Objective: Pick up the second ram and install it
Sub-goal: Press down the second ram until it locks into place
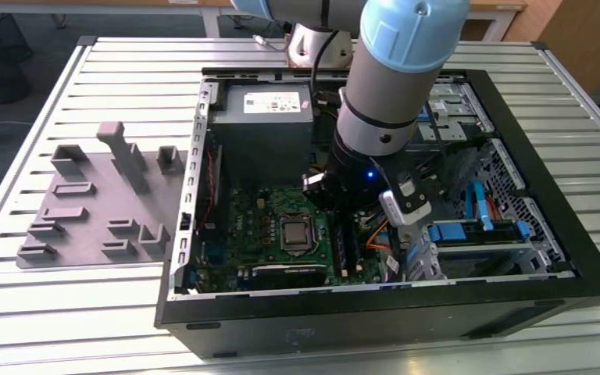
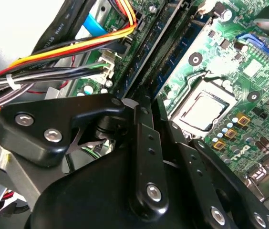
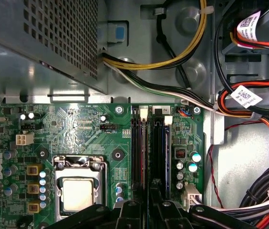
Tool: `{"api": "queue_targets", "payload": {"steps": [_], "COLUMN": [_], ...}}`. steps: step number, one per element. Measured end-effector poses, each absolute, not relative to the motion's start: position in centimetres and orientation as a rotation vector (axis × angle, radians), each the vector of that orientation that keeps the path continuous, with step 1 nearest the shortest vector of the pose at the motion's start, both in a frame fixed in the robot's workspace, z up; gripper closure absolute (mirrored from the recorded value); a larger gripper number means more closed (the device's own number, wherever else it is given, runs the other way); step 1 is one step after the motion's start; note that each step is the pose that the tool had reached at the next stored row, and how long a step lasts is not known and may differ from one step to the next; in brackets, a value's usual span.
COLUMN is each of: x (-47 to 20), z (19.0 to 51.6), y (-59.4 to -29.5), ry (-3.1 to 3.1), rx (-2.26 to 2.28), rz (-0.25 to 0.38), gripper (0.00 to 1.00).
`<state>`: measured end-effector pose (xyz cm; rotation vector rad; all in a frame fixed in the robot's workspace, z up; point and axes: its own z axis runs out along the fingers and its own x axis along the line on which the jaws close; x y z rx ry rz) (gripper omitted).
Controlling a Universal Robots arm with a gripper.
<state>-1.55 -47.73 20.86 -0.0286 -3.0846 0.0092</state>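
I have the arm (image 1: pixel 399 86) reaching down into the open computer case (image 1: pixel 550 258), which lies on the slatted worktop (image 1: pixel 123 305). In the first wrist view the tool (image 3: pixel 148 210) sits at the bottom centre of the frame, directly over the slot rails (image 3: pixel 137 143) of the green motherboard (image 3: pixel 77 124). The second ram (image 3: pixel 165 148) stands in the left-hand one of the two filled slots, a thin blue edge just above the fingertips. The tool is shut, but I cannot tell whether it is gripping the ram. The processor socket (image 3: pixel 77 193) lies lower left of the slots.
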Motion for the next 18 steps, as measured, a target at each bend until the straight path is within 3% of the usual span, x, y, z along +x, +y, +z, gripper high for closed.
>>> {"api": "queue_targets", "payload": {"steps": [18], "x": [-1.5], "z": [23.1], "y": [-47.7], "ry": [-3.085], "rx": [-0.029], "rz": [0.009], "gripper": [0.80]}}
